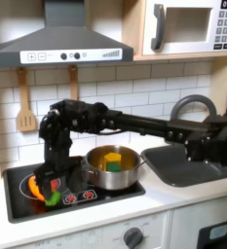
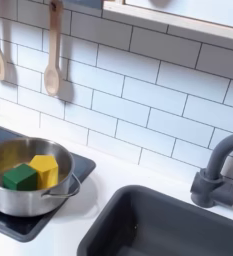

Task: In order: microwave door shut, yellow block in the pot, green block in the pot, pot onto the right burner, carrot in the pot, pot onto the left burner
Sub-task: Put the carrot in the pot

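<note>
The white microwave door point(image 1: 186, 24) sits flush with the microwave at the top right of the first exterior view, its grey handle on its left side. The steel pot point(image 1: 113, 171) point(image 2: 6, 200) rests on the right burner. In it lie the yellow block point(image 1: 116, 156) point(image 2: 45, 168) and the green block point(image 1: 102, 156) point(image 2: 18, 177), side by side. On the left burner lies the carrot point(image 1: 36, 189), orange with a green end. My gripper point(image 1: 52, 181) is down right at the carrot, its fingers about the green end. The black fingers hide whether they grip it.
The black cooktop point(image 1: 81, 197) sits in the white counter. A dark sink basin point(image 1: 188, 165) point(image 2: 178, 225) with a grey faucet point(image 2: 220, 165) lies to the right of the pot. Wooden utensils point(image 1: 25, 102) point(image 2: 52, 55) hang on the tiled wall under a grey hood point(image 1: 61, 44).
</note>
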Robot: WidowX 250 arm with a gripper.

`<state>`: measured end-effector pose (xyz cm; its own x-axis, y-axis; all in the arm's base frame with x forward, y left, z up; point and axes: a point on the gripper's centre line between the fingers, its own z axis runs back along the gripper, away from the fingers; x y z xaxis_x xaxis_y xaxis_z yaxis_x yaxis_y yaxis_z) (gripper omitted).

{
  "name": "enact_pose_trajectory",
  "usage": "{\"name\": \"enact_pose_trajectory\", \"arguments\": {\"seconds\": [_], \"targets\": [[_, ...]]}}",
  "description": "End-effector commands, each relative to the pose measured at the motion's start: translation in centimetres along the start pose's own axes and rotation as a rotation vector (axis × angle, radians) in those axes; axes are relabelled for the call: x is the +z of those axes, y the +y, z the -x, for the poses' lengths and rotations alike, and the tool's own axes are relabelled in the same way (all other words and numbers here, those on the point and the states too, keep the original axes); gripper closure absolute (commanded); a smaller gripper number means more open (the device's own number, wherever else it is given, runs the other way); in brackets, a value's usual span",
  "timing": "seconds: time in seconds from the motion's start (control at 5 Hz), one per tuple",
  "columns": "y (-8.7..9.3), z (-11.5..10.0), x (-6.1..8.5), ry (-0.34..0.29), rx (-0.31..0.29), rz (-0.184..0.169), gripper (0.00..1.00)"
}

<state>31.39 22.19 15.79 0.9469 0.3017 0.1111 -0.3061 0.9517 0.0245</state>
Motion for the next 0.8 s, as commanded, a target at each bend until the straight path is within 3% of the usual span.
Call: {"name": "enact_pose_trajectory", "arguments": {"seconds": [0.0, 0.4, 0.6], "targets": [[0.28, -0.82, -1.00, 0.006, 0.002, 0.011, 0.00], [0.32, -1.81, -0.55, -0.009, 0.079, -0.002, 0.00], [0.62, -1.45, -0.79, 0.018, 0.167, -0.028, 0.00]]}}
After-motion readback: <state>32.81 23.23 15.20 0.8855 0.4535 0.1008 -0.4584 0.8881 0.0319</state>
